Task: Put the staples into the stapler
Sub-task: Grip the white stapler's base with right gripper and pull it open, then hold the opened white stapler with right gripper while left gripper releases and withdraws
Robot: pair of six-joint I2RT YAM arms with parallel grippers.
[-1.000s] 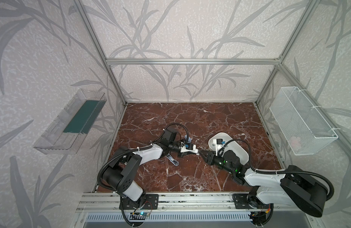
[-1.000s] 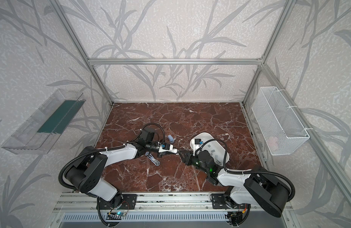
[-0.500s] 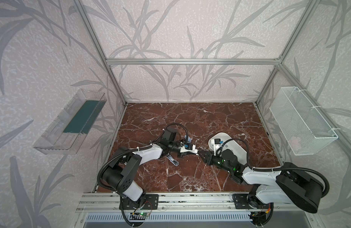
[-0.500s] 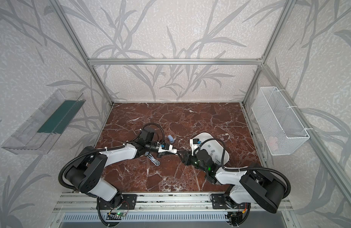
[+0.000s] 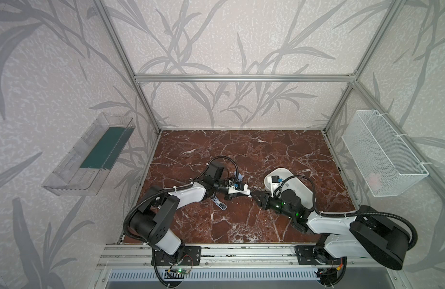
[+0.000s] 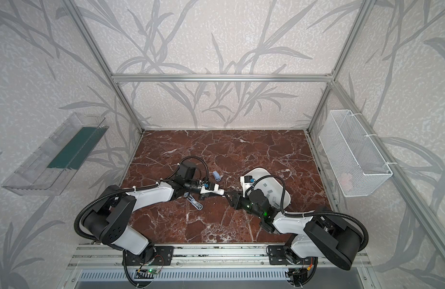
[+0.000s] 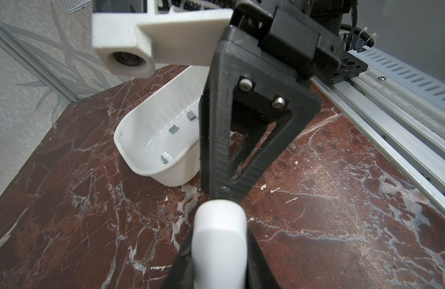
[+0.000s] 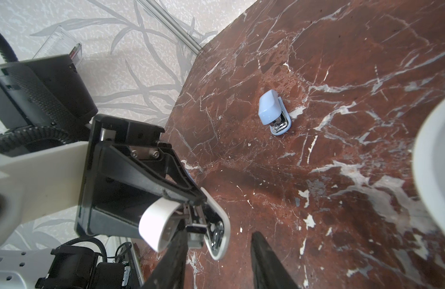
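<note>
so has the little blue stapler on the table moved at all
No, the blue stapler lies where it did, same gap from the white tray.

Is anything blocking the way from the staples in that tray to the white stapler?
Only the right gripper itself, jaws apart, sits between the tray with the staples and the white stapler held by the left gripper. The small blue stapler lies off to the side.

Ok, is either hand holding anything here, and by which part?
The left hand is shut on the white stapler, clamped along its body with the opened front end sticking out. The right hand is open at that end, holding nothing.
</note>
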